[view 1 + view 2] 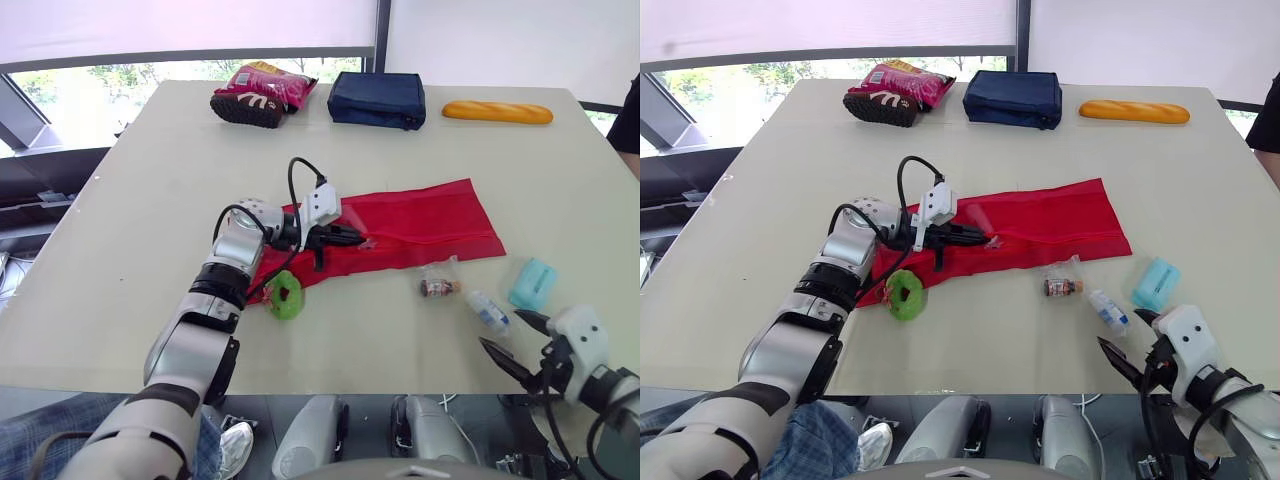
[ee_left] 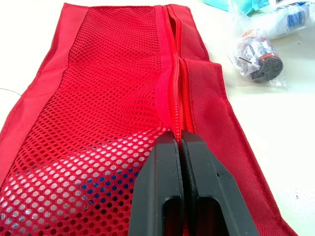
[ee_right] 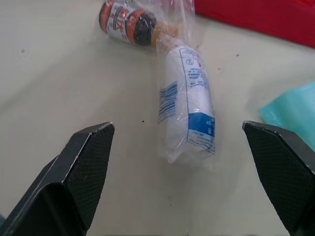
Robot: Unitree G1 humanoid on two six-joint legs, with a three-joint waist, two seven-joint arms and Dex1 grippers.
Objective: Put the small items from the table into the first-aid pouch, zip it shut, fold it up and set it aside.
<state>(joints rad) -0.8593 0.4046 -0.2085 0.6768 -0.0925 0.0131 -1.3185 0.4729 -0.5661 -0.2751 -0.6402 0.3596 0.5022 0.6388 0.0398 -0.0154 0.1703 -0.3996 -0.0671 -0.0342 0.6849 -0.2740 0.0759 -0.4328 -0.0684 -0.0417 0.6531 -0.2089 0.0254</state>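
The white roll (image 3: 187,103) in its clear wrap lay on the table (image 1: 150,200) near the front right corner, just ahead of the right gripper (image 1: 508,333), whose two fingers stood wide apart. The long axis of the roll ran away from this claw, so the fingers would probably close across its narrow side. The right arm was clearly the nearer one. Touching the far end of the roll was a small bottle (image 1: 438,287) in a bag, and just beside it, toward the right edge, a teal packet (image 1: 532,283); both could be pushed by a finger. The red pouch (image 1: 420,225) lay flat in the middle of the table, and the left gripper (image 2: 178,142) was pressed shut on its zipper (image 2: 173,73). A green ring (image 1: 285,294) lay at the front left corner of the pouch.
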